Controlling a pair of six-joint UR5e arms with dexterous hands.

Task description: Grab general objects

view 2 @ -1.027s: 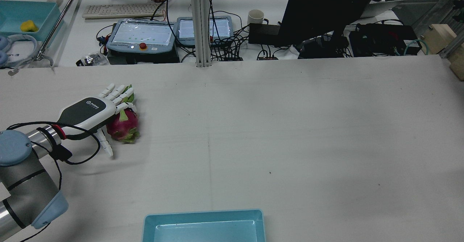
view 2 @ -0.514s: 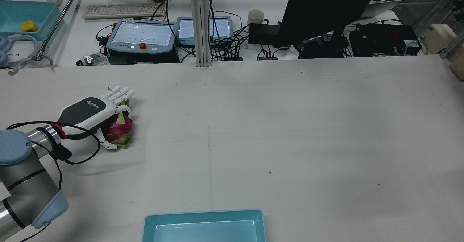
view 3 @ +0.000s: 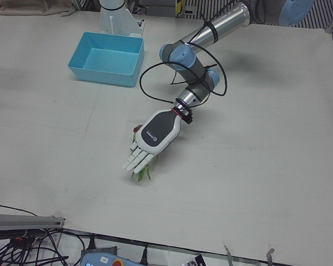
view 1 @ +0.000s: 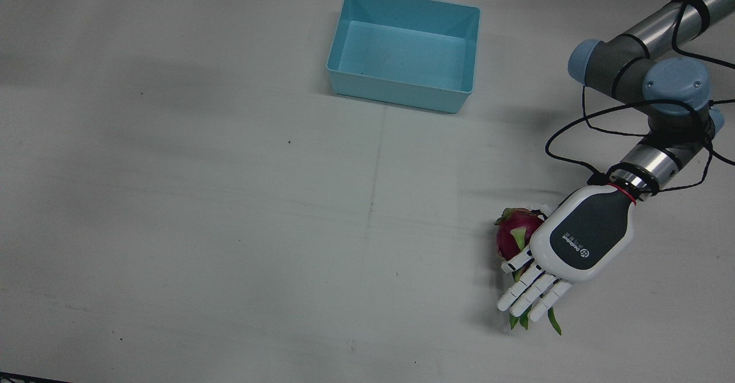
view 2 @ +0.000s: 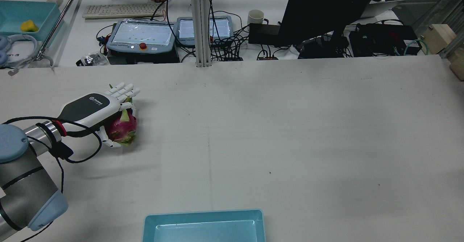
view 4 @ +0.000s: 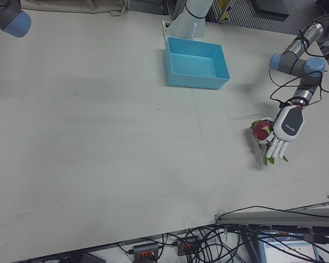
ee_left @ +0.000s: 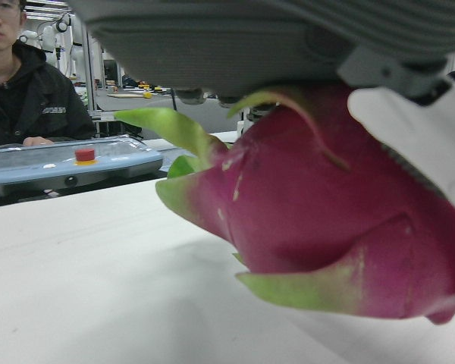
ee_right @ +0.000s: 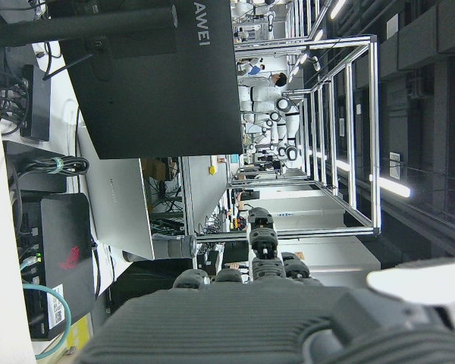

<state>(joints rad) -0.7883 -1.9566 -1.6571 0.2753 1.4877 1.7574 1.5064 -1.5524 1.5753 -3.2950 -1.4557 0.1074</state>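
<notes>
Dragon fruit (ee_left: 341,227) fills the left hand view, pressed up under the palm with one white digit curving round its right side; whether it has cleared the surface (view 1: 229,228) cannot be told from here. From that I judge the grasp formed but not proven: the lift is only starting, and carrying the fruit to the blue bin (view 1: 405,55), well apart near the pedestals, would remain if that is the goal. Seen from the front, the left hand (view 1: 574,245) lies palm-down over the fruit, its long fingers (view 1: 531,291) stretched nearly flat past it over the green leaf tips, while the thumb appears tucked against the fruit's side. The right hand holds nothing; its fingers look loosely spread.
</notes>
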